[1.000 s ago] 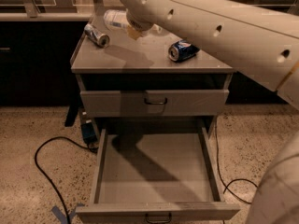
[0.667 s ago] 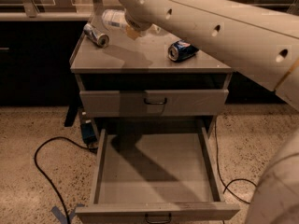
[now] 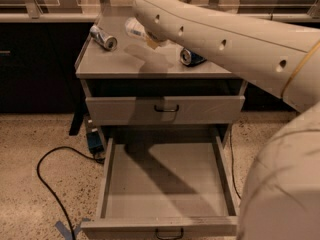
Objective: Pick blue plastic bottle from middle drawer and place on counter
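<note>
The blue plastic bottle (image 3: 131, 28), whitish with a pale label, lies sideways in my gripper (image 3: 149, 40) just above the back middle of the counter (image 3: 125, 66). Its shadow falls on the counter below. The gripper is shut on the bottle and is mostly hidden behind my large cream arm (image 3: 225, 44), which reaches in from the right. The middle drawer (image 3: 165, 184) is pulled fully open below and holds nothing.
A silver can (image 3: 103, 37) lies at the counter's back left. A dark blue soda can (image 3: 190, 58) lies at the right, partly behind my arm. The upper drawer (image 3: 165, 109) is closed. A black cable (image 3: 45, 174) runs over the floor at left.
The gripper and bottle have moved a little right and down toward the counter. My arm now covers part of the blue soda can.
</note>
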Motion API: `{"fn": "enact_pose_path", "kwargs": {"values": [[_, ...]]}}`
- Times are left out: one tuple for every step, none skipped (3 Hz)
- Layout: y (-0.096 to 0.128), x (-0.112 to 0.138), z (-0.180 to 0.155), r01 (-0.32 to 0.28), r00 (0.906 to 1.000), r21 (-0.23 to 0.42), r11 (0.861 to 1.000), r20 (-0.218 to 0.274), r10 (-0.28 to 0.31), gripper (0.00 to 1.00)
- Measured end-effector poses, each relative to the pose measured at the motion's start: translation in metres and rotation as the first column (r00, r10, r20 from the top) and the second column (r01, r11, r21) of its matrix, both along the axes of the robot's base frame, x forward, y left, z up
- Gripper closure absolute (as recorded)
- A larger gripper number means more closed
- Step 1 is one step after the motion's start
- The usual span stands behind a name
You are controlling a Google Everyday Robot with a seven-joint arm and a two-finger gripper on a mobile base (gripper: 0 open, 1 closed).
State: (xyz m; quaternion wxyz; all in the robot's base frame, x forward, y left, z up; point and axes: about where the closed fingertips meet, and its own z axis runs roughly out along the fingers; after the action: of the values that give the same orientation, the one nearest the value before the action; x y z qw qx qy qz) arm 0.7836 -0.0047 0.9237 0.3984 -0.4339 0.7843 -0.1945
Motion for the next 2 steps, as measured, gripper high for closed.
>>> {"fn": "enact_pose_path", "kwargs": {"values": [[-0.028,0.033,-0.048,0.116,0.9931,0.025,0.993,-0.015,-0.116,1.0],[-0.04,0.049,-0.08,0.169,0.9852,0.036,0.985,-0.033,-0.168,1.0]]}}
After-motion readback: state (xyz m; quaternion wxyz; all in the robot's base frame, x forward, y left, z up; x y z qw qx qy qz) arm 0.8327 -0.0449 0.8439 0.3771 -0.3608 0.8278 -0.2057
